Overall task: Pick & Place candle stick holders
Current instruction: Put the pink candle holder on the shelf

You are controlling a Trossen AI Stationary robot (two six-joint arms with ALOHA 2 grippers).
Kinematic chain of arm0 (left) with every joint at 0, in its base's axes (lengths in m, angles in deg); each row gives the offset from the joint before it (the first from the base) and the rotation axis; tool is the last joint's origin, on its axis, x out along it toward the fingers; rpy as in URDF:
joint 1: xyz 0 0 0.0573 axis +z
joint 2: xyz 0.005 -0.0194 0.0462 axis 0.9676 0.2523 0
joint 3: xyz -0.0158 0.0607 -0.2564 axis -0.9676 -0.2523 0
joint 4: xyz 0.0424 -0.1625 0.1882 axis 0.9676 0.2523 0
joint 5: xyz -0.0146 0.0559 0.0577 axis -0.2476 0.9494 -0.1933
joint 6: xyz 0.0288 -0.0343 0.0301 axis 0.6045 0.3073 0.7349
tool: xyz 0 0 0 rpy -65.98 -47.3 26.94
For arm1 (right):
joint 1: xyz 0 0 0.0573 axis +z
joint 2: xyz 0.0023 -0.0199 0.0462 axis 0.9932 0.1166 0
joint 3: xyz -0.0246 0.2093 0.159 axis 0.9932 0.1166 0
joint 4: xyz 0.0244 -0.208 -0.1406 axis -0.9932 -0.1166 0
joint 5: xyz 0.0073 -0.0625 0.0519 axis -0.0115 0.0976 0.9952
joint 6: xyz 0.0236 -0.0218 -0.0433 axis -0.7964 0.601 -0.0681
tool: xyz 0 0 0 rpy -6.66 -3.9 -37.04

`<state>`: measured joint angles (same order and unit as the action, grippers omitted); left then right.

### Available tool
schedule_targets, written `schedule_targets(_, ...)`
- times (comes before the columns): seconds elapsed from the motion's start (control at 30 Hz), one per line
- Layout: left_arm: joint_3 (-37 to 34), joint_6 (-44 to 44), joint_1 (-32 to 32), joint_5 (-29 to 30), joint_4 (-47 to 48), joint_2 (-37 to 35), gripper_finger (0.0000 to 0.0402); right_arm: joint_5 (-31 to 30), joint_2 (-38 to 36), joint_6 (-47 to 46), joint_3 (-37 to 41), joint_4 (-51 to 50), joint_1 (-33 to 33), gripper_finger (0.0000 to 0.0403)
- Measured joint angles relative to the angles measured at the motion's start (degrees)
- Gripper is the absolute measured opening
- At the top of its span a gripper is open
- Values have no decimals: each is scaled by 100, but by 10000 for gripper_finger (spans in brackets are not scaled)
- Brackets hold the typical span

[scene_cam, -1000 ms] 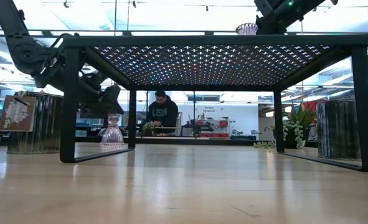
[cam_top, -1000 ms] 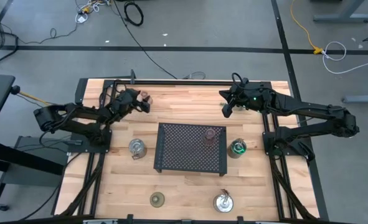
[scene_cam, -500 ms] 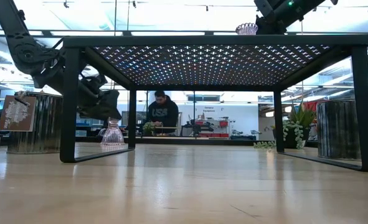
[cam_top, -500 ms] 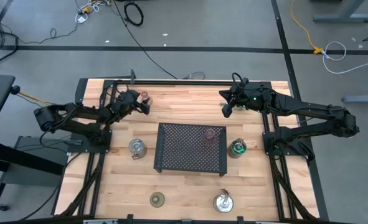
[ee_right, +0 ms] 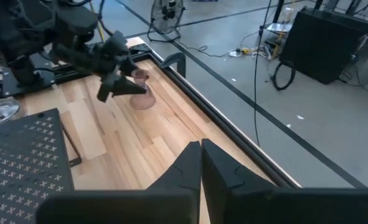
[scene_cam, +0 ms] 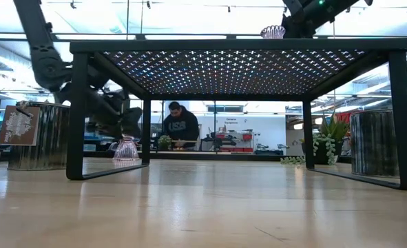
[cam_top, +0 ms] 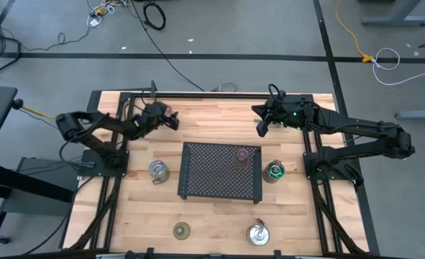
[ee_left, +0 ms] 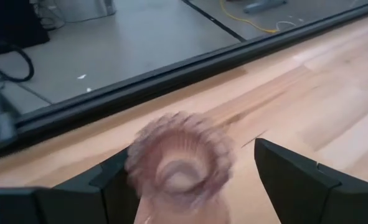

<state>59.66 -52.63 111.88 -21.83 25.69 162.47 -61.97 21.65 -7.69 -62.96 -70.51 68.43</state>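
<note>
Jaws of the left gripper [ee_left: 190,180] stand apart around a pink holder [ee_left: 179,160] on the wooden table [cam_top: 212,129]; right jaws together.

You have the tray [cam_top: 220,171] mid-bench, one holder [cam_top: 241,155] on it; another holder [cam_top: 166,112] sits at eleven o'clock.

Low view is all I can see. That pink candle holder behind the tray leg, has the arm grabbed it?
Observer: Not gripped yet. The left wrist view shows the pink holder standing between the open fingers of the left tool, with a gap on one side.
Operator: What about the other arm, up at the top?
Observer: The right tool is shut and empty. From above, it hangs over a small green plant near the far edge of the table.
</note>
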Motion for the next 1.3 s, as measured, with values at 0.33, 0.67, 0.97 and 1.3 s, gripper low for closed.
schedule_targets(0.33, 383, 207, -39, 363, 18, 928, 225, -2, -2, 11, 0, 9, 0, 13)
schedule_targets(0.67, 391, 393, -33, 446, 13, 706, 129, -10, -2, 111, 0, 92, -4, 13)
schedule_targets(0.97, 376, 350, -44, -15, 46, 624, 129, -10, -2, 88, 0, 95, -4, 13)
schedule_targets(1.3, 361, 244, -124, -426, 368, -433, 129, -2, -2, -3, 0, 90, -4, 13)
